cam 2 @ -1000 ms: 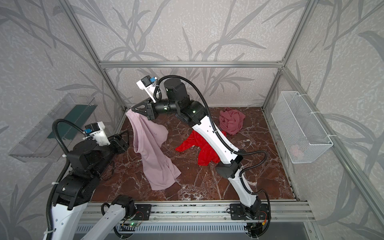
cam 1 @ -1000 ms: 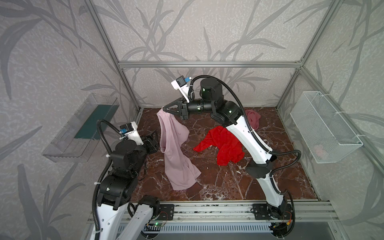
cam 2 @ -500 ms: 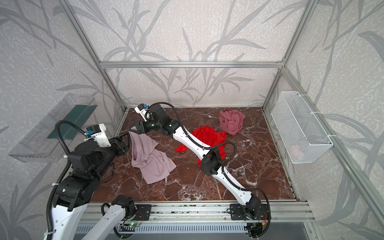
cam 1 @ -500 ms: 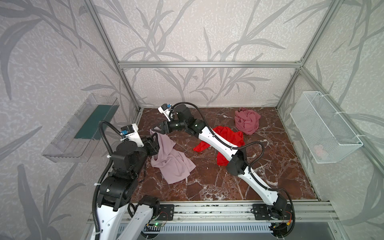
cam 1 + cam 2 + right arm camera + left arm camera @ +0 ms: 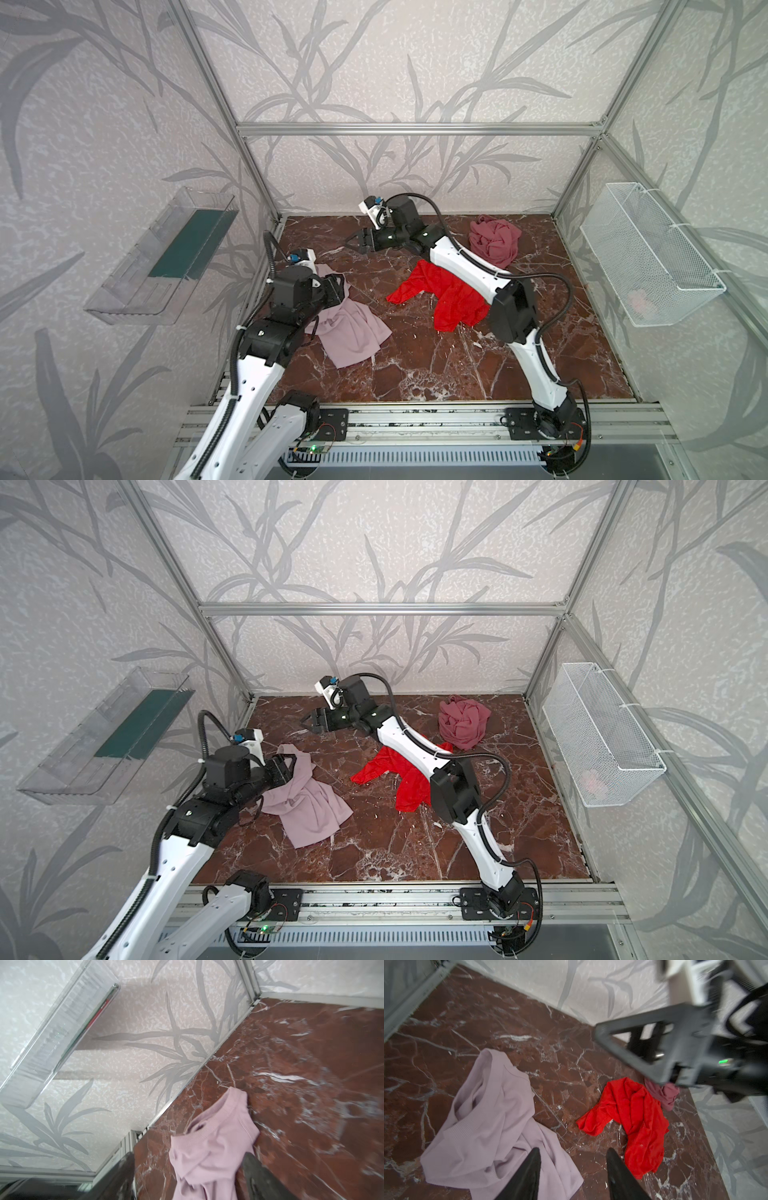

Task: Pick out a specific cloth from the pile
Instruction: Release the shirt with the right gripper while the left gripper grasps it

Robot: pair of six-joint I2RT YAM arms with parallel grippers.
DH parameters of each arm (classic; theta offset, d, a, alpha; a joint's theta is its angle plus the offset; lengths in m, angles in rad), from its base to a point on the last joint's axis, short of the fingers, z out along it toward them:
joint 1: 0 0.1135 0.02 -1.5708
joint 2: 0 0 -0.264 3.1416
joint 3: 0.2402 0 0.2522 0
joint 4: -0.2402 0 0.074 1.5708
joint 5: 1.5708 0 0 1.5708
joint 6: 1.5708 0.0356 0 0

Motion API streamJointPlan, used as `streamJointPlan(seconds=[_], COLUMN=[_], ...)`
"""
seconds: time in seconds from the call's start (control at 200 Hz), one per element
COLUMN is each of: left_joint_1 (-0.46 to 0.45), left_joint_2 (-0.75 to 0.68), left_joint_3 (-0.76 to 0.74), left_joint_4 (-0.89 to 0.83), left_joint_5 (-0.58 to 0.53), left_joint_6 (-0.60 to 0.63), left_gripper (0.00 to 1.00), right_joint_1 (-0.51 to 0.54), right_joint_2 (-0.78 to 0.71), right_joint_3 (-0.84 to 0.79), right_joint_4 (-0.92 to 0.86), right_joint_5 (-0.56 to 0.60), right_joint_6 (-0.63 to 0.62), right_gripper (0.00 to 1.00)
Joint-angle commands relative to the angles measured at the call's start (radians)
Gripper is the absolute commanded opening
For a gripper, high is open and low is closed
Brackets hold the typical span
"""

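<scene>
Pale lilac-pink ribbed cloth (image 5: 353,328) is now lying crumpled on the marble counter (image 5: 415,365), released by the right gripper (image 5: 352,245), which is gaping empty; the left gripper (image 5: 573,1150) is hovering open.

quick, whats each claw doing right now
left claw: open, holding nothing, well above the cloth
right claw: open, holding nothing

In both top views the right arm (image 5: 465,266) hides part of the red cloth (image 5: 453,303), and the left arm (image 5: 291,291) an edge of the pale lilac-pink cloth (image 5: 353,332). The pinkish thing (image 5: 638,299) in the wire basket (image 5: 615,232) is too small to tell.
</scene>
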Motion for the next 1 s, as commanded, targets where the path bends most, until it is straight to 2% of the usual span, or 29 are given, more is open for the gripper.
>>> streamJointPlan(seconds=[0.0,0.11,0.185,0.44,0.7,0.995], left_joint_1=[-0.065,-0.144,-0.190,-0.297,-0.405,-0.420], left_joint_2=[0.044,0.119,0.176,0.330,0.408,0.466], left_joint_3=[-0.049,-0.102,-0.124,-0.139,-0.181,-0.230], left_joint_4=[0.039,0.069,0.092,0.042,-0.022,0.069], left_joint_5=[-0.005,-0.028,-0.037,-0.055,-0.120,-0.124], left_joint_6=[-0.033,-0.055,-0.069,-0.073,-0.107,-0.132], left_gripper=[0.49,0.49,0.50,0.49,0.48,0.50], right_joint_1=[-0.018,-0.084,-0.121,-0.136,-0.137,-0.136], right_joint_2=[-0.227,-0.437,-0.554,-0.832,-0.930,-0.952], right_joint_3=[-0.286,-0.647,-0.816,-1.179,-1.290,-1.311], right_joint_4=[0.154,0.333,0.359,0.347,0.347,0.331], right_joint_5=[0.077,0.098,0.107,0.197,0.191,0.176], right_joint_6=[-0.060,0.017,0.037,0.019,0.026,0.022], right_gripper=[0.81,0.81,0.80,0.80,0.80,0.80])
